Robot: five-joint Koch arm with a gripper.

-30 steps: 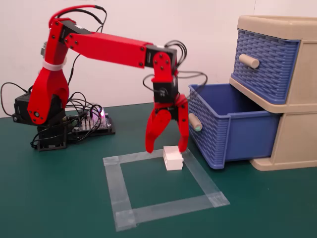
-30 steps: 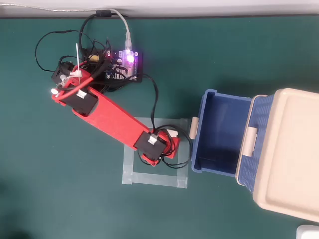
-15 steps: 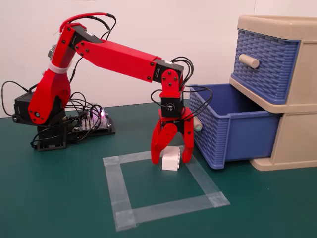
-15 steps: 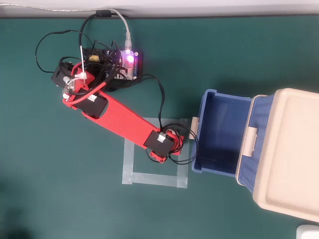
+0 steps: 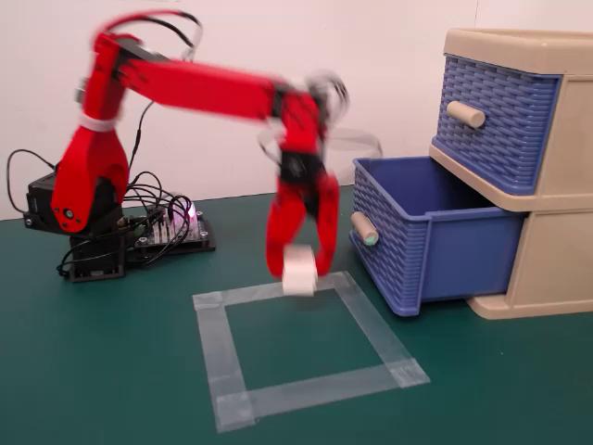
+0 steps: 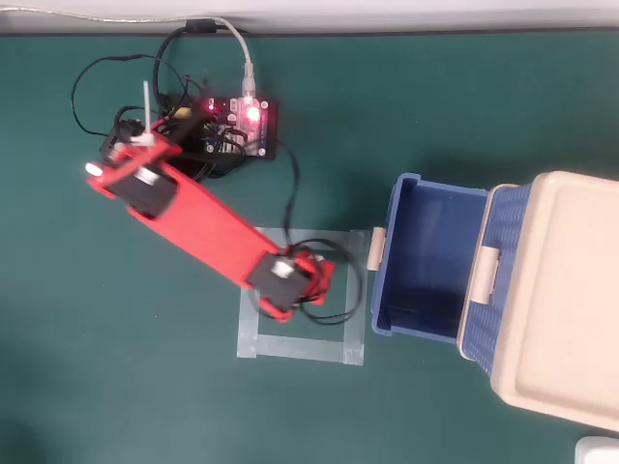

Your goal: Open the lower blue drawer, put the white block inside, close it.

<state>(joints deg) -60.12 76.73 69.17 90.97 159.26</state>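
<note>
Drawer waiting to the right of your block

You are holding the white block (image 5: 299, 270) in the pincer (image 5: 300, 269). The two red fingers are pinching it from both sides, and it is hanging in the air, just above the back edge of the tape square (image 5: 306, 345) on the table (image 5: 111, 371). The picture is a bit blurry there.

The lower blue drawer (image 5: 435, 239) is sitting open, pulled out of the beige cabinet (image 5: 556, 250). In the fixed view it is lying to the right of the block, close by, with its knob (image 5: 363, 228) pointing at the pincer. The front wall is standing higher than the block, so I think you are needing to go up first, then right, over that wall. In the overhead view the arm is hiding the block, but the drawer (image 6: 426, 261) is showing empty inside.
</note>
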